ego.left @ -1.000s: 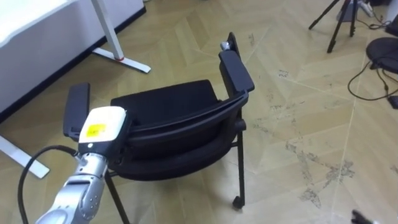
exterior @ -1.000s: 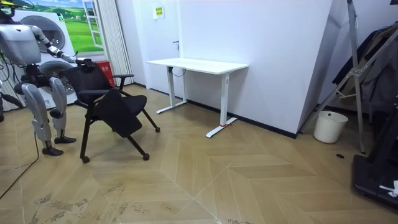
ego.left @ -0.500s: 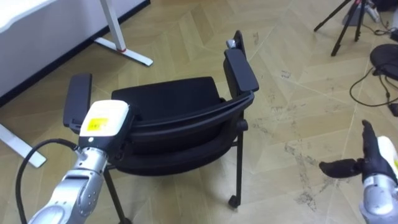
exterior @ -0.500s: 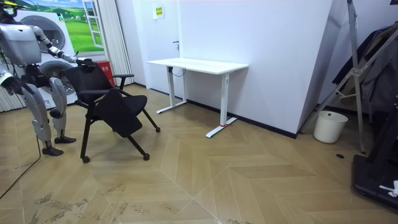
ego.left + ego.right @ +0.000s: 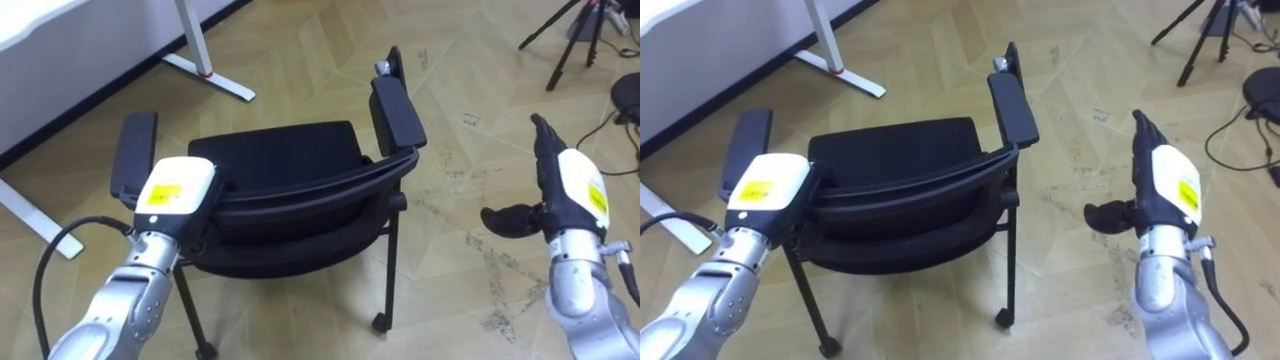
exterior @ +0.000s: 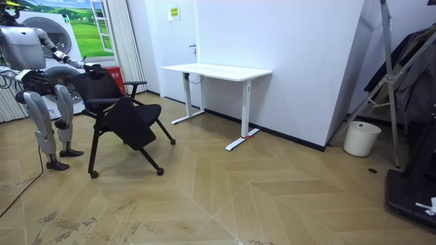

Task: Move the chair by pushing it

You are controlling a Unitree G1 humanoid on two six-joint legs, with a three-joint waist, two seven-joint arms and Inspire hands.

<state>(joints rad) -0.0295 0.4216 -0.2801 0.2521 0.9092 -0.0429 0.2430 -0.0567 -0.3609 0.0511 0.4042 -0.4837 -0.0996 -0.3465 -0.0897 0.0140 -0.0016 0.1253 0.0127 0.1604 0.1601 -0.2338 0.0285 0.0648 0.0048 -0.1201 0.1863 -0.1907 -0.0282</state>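
The black chair with two padded armrests stands in front of me, its seat facing away toward the white desk. My left hand lies on the left end of the curved backrest, and its fingers are hidden behind the rest. To the right of the chair my right hand is raised and open, fingers straight and thumb spread, about an arm's width clear of the right armrest. In the room view I stand behind the chair at the room view's left.
The desk's foot lies on the wood floor just beyond the chair. Tripod legs and dark cables sit at the far right. In the room view the white desk stands by the wall and a white bin farther right.
My right hand has risen from the lower right edge to chair-back height beside the chair. The left hand stays on the backrest. The whole picture has shifted slightly.
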